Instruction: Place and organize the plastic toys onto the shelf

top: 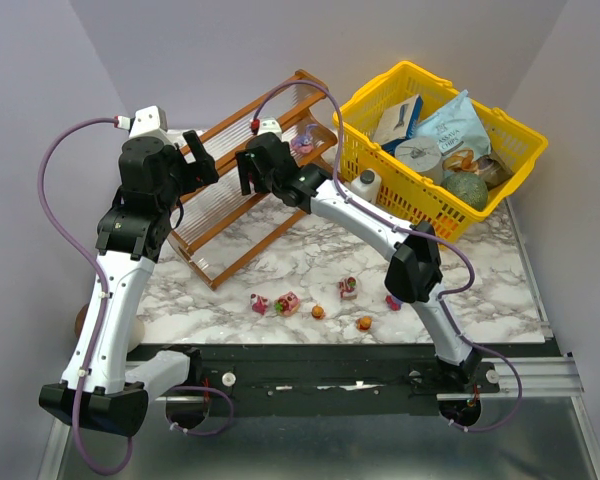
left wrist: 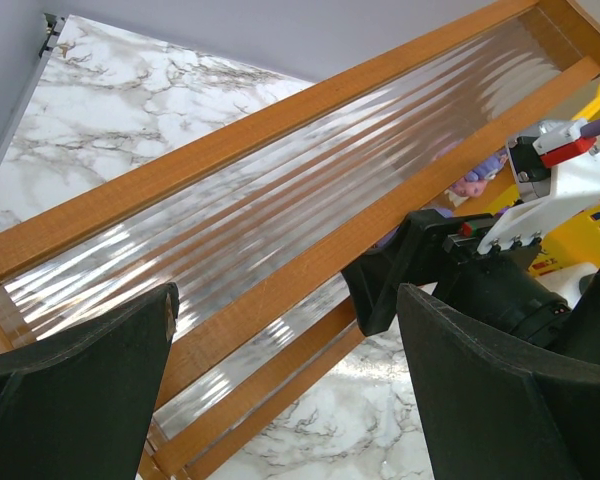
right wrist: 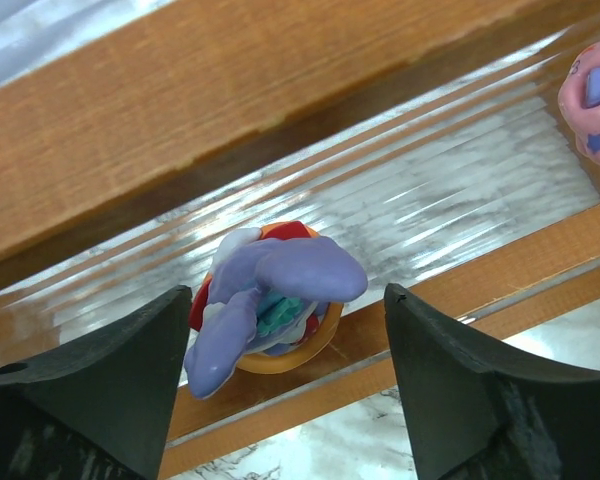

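Our right gripper (right wrist: pixel 285 345) stands spread over the shelf (right wrist: pixel 180 110) and holds nothing. Between its fingers (right wrist: pixel 90 400) sits a purple toy (right wrist: pixel 280 275) with an orange base. It rests on a clear ribbed tier, right against the wooden front rail. The finger on the right of the wrist view is clear of the toy. The other finger is just beside it, and we cannot tell whether they touch. Farther along the same tier, toward the shelf's right end, a pink toy (right wrist: pixel 592 100) shows at the edge of that view.

Our left gripper (left wrist: pixel 285 340) is also spread wide and empty. It hangs above the left part of the shelf, close beside the right gripper.

The shelf stands slanted across the far left part of the desk (top: pixel 280 250). Six loose toys (top: pixel 288 302), pink, red and orange, lie in a ragged row near the desk's near edge, well apart from the shelf. A yellow basket (top: pixel 400 180) of packaged goods fills the far right corner. A white bottle (top: pixel 366 185) stands just beside the basket's near wall.
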You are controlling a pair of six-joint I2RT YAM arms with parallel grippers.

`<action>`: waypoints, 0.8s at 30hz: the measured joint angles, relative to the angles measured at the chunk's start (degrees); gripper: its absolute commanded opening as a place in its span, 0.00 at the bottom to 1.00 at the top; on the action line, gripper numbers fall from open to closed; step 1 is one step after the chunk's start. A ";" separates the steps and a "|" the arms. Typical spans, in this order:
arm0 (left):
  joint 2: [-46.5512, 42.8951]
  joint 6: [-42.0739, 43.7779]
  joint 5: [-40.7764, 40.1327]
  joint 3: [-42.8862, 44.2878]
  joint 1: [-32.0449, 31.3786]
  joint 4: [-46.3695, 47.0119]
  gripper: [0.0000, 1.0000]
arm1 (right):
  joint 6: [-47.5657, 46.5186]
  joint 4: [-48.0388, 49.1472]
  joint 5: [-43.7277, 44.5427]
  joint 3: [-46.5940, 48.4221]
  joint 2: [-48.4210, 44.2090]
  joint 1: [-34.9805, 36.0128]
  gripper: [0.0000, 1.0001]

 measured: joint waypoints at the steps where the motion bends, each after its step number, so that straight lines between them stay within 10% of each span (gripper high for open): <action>1: 0.00 0.04 0.00 0.00 0.00 -0.02 0.99 | 0.00 0.07 -0.02 -0.04 0.00 0.02 0.90; 24: -0.02 0.04 0.02 -0.59 0.00 -0.07 0.99 | 0.22 3.96 -5.11 -20.15 -16.94 0.09 0.94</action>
